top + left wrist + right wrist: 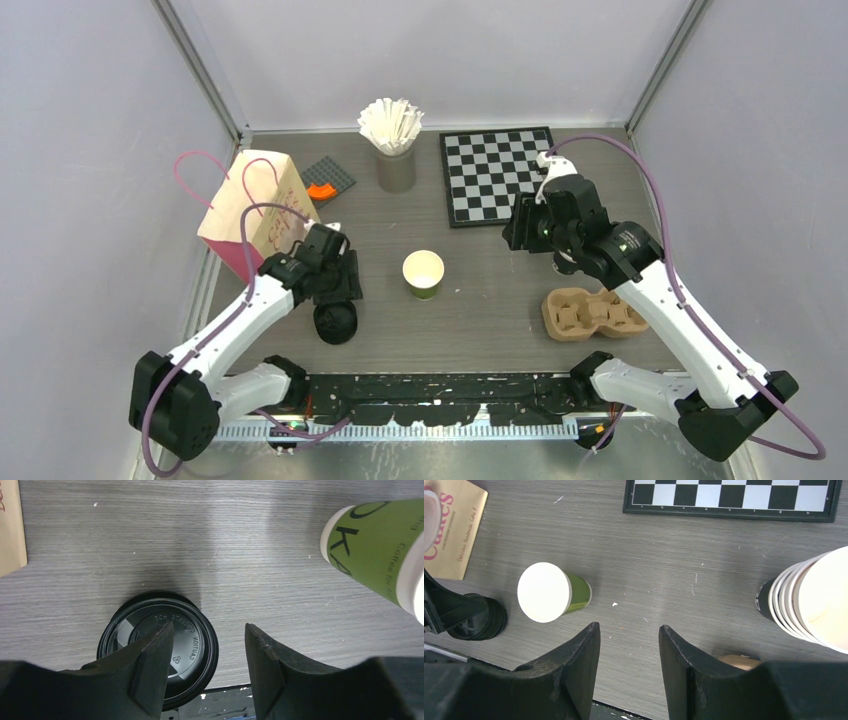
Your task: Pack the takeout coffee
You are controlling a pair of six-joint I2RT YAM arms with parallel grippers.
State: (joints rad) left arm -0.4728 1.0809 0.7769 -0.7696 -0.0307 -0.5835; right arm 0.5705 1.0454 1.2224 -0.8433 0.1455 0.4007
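- Paper bag: cream with pink handles, standing upright at the far left of the bench.
- Left fingers: apart and holding nothing. They are poised low over the black lids, one finger above the top lid and the other clear of its rim.
- Black lids: a short stack near the front edge. They are probably thin, springy plastic, best pinched across the rim.
- Green paper cup: upright and unlidded at mid-bench, apart from everything else. It is likely light and easily crushed or tipped, so a gentle hold across the wall below the rolled rim suits it.
- Right fingers: apart and empty, hovering above bare bench.
- Pulp cup carrier: at the near right, its pockets empty.
- Surface and room: a matte grey wood-grain bench, with pale walls closing three sides.
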